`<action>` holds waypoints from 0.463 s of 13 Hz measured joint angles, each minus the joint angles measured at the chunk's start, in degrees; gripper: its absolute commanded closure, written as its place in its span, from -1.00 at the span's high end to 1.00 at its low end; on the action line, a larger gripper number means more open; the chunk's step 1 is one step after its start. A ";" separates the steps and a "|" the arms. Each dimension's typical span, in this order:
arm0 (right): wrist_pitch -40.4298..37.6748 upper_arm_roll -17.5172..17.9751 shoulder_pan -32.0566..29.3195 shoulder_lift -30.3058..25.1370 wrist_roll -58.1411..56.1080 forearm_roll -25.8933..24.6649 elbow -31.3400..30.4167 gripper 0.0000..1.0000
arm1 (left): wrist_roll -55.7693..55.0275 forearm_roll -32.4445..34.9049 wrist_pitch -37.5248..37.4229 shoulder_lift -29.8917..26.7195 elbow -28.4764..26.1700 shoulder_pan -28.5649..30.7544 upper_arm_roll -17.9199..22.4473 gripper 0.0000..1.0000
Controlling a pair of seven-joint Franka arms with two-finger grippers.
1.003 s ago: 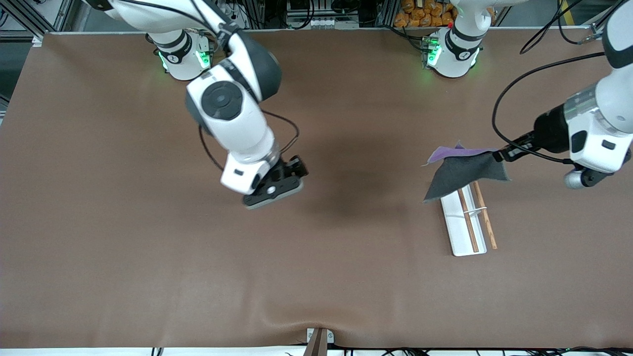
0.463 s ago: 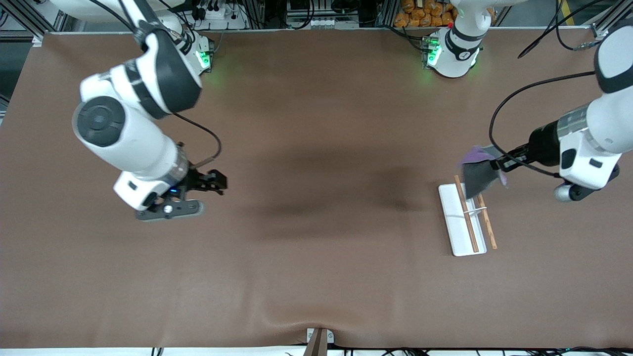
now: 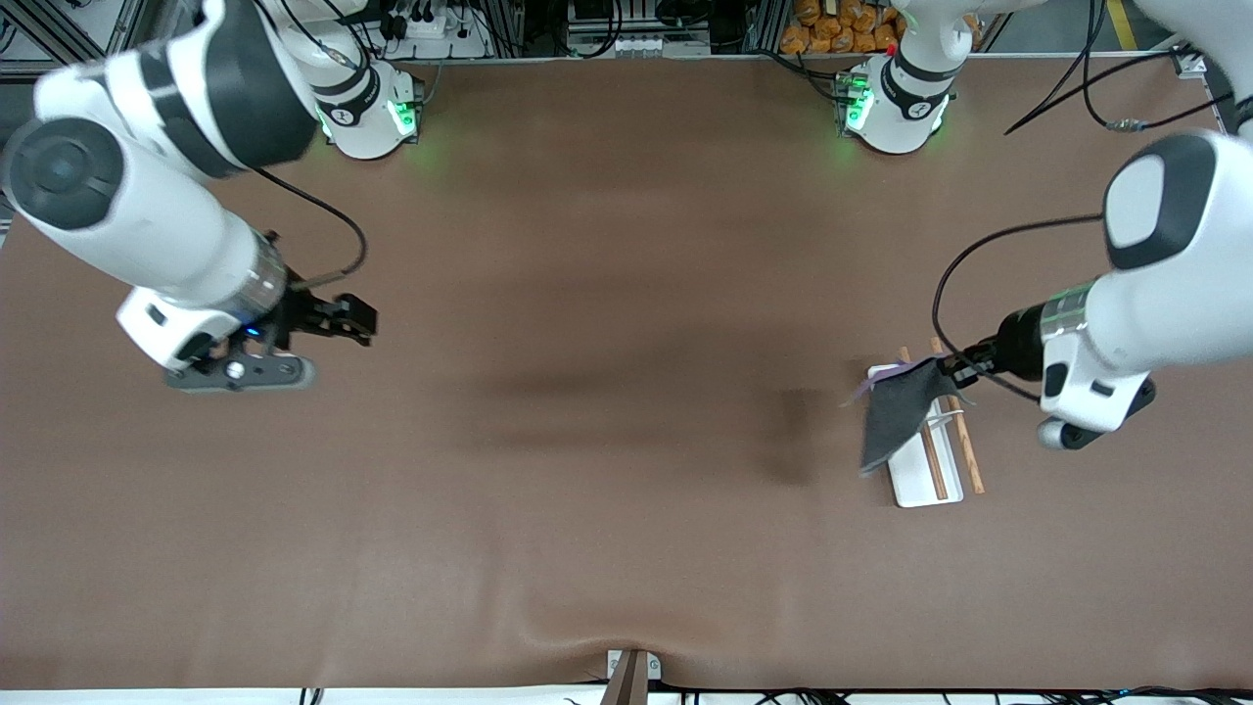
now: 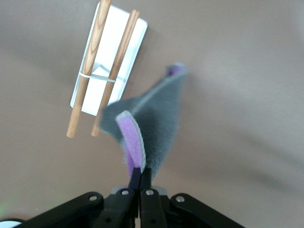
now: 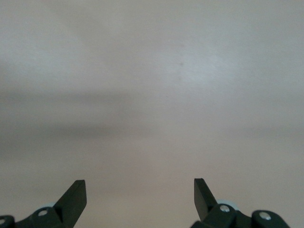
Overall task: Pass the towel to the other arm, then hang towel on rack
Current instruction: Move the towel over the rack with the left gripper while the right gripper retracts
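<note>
The towel [image 3: 896, 421], dark grey with a purple underside, hangs from my left gripper [image 3: 954, 372], which is shut on its corner. It dangles over the rack [image 3: 912, 482], a white tray with two brown rods, at the left arm's end of the table. It hides part of the tray; I cannot tell whether it touches the rods. In the left wrist view the towel [image 4: 154, 118] rises from the left gripper [image 4: 141, 175], with the rack [image 4: 107, 52] beside it. My right gripper [image 3: 357, 318] is open and holds nothing over bare table at the right arm's end. The right wrist view shows the gripper [image 5: 140, 192] over brown surface only.
The brown table cover [image 3: 626, 294] runs from edge to edge. Both arm bases [image 3: 367, 108] [image 3: 896, 108] stand along the edge farthest from the front camera. A small bracket [image 3: 631, 671] sits at the edge nearest that camera. A black cable [image 3: 945, 294] loops above the rack.
My left gripper has carried the towel over the rack, and the cloth now hangs lower and narrower. The right arm has swung away toward its own end of the table, still open.
</note>
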 measured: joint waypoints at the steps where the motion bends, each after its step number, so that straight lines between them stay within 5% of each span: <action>1: -0.04 -0.76 -0.84 -1.77 -1.95 -0.03 -1.74 1.00 | 0.00 0.02 0.48 1.44 -0.27 0.18 0.08 -1.00; 6: -3.29 -8.75 -2.24 -7.60 -11.50 0.21 -5.17 1.00 | 0.17 2.04 1.25 4.43 -0.36 2.17 0.52 -1.00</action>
